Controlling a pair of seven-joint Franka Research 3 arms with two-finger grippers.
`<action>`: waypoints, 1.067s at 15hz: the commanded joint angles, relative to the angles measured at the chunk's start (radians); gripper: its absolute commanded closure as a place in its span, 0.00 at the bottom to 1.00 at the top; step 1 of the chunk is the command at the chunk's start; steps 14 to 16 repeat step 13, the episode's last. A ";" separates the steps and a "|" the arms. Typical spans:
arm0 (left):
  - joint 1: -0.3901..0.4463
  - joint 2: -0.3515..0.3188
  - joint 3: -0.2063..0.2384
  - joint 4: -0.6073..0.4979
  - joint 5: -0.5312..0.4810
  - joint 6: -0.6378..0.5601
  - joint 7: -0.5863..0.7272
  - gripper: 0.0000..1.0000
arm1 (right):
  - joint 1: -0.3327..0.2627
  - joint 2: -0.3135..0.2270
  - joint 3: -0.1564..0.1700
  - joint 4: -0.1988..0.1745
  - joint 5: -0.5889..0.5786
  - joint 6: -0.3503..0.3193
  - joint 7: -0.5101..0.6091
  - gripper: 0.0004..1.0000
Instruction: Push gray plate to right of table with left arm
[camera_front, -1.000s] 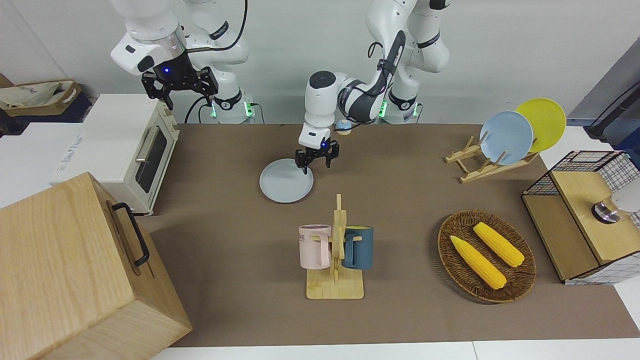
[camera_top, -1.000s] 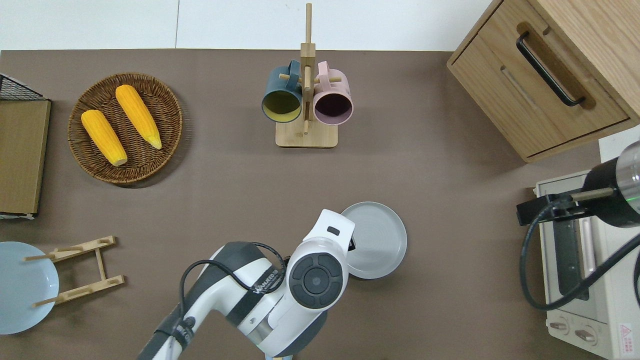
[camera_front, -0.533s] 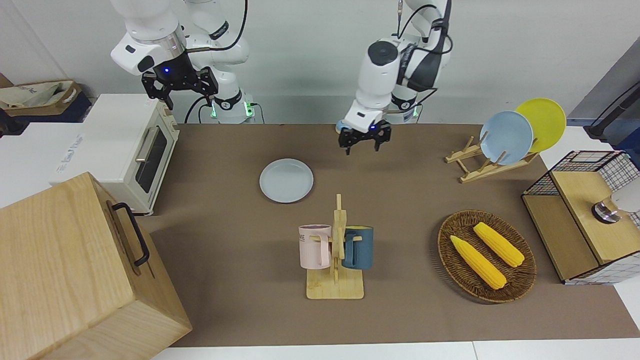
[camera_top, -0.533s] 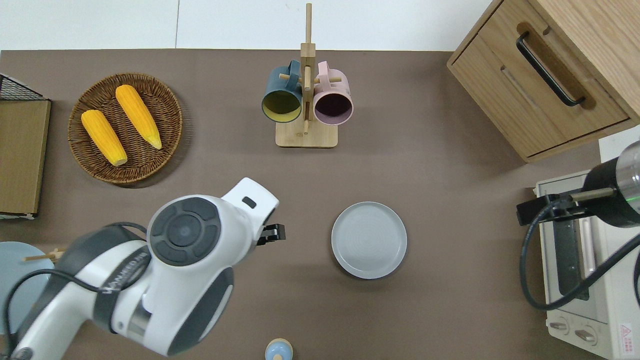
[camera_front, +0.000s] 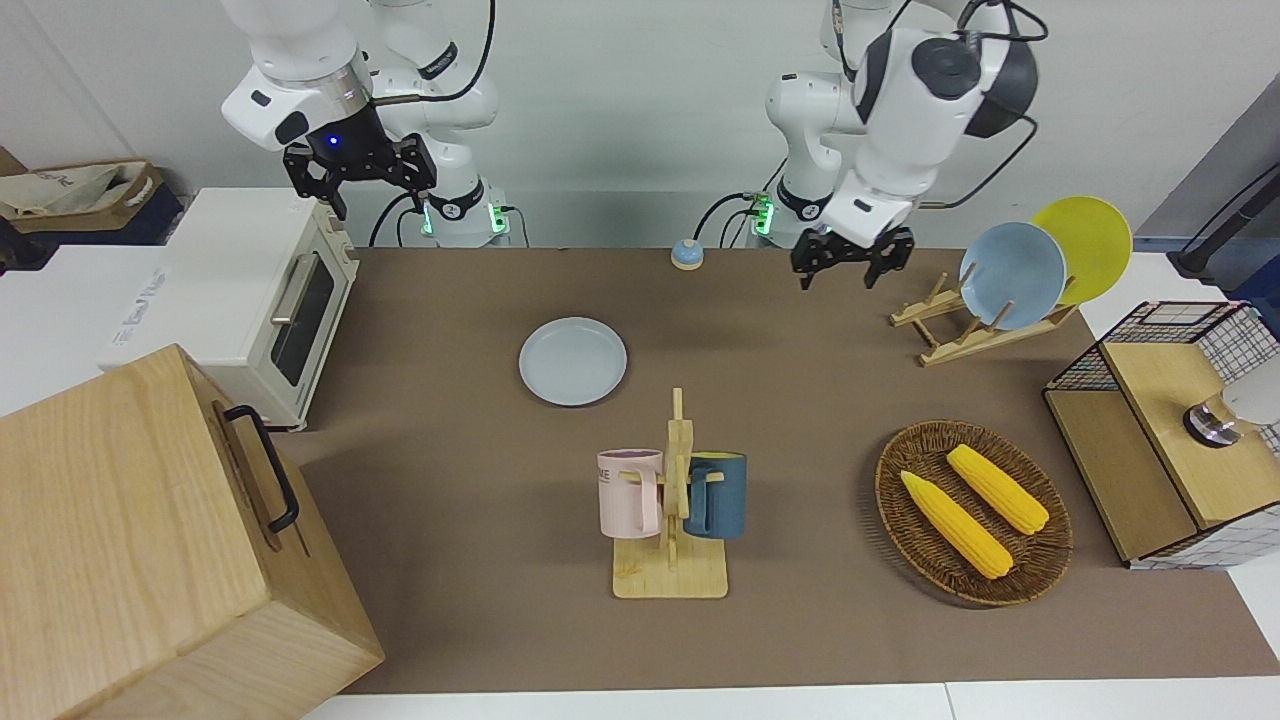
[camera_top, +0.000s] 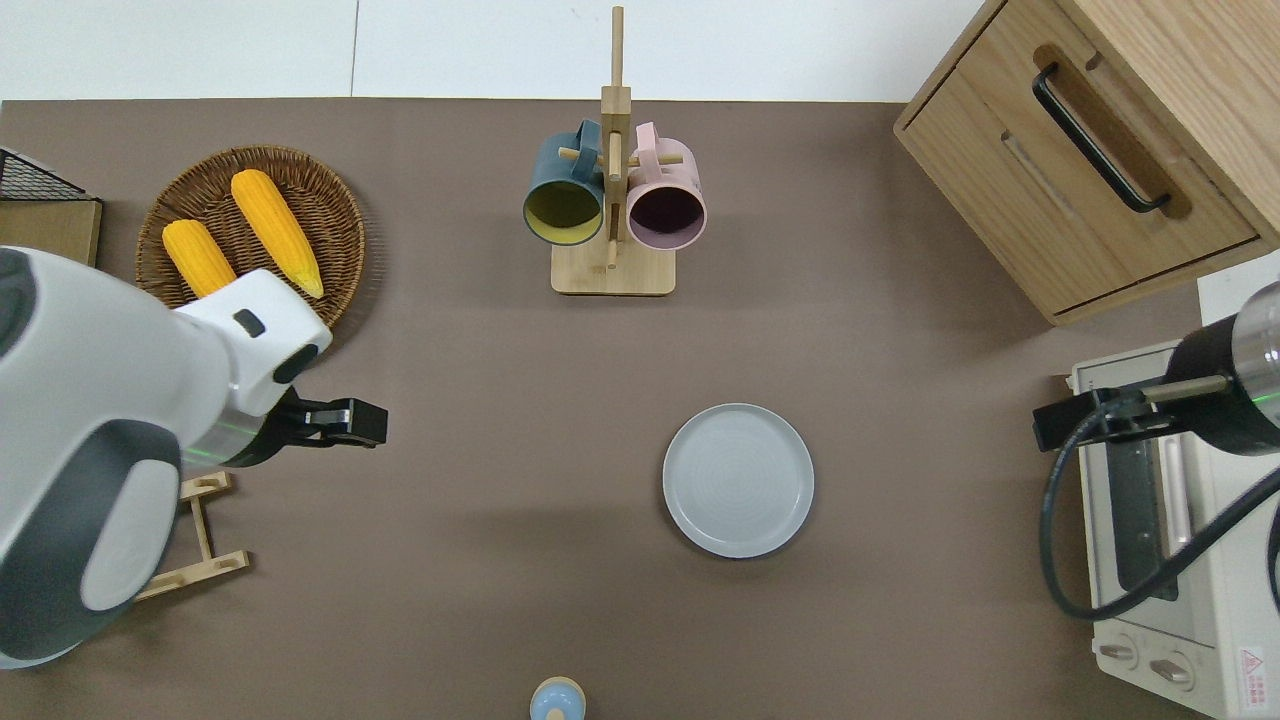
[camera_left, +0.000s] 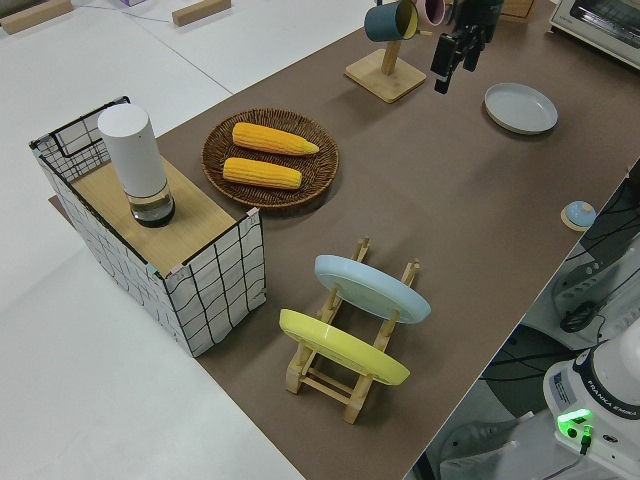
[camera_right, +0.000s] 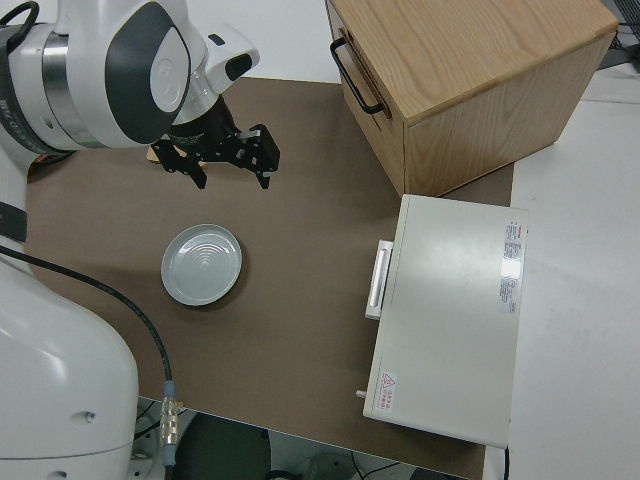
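While the table (camera_front: 800, 640) fills most of each view, its brown top carries everything else. At about 8 o'clock in the front view stands the wooden cabinet (camera_front: 150, 540), cut off by the picture's edge, and the white oven (camera_front: 250, 290) sits at 10 o'clock.

Next in size is the left arm (camera_front: 900, 90): it is raised and bent, with its wrist pointing down. In the overhead view it covers most of the plate rack (camera_top: 195, 540) and one end of a corn cob (camera_top: 195, 258) in the wicker basket (camera_top: 330, 200). The left gripper (camera_front: 848, 258) hangs in the air over bare table, near the basket, with its fingers spread and nothing between them. The right arm is parked; the right gripper (camera_front: 358, 170) also has its fingers apart and empty.

The gray plate (camera_top: 738, 480) lies flat at about 4 o'clock from the overhead view's centre, well apart from the left gripper, between the oven and the mug stand (camera_top: 612, 270). A small blue knob (camera_front: 686, 255) sits at 12 o'clock in the front view.
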 joint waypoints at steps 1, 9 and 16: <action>0.082 0.012 -0.011 0.136 -0.008 -0.120 0.111 0.00 | -0.020 -0.002 0.016 0.009 0.004 -0.016 0.012 0.02; 0.120 0.012 -0.012 0.258 -0.002 -0.228 0.151 0.00 | -0.019 -0.002 0.016 0.009 0.004 -0.016 0.013 0.02; 0.119 0.012 -0.014 0.259 -0.004 -0.228 0.145 0.00 | -0.019 -0.002 0.016 0.009 0.004 -0.016 0.012 0.02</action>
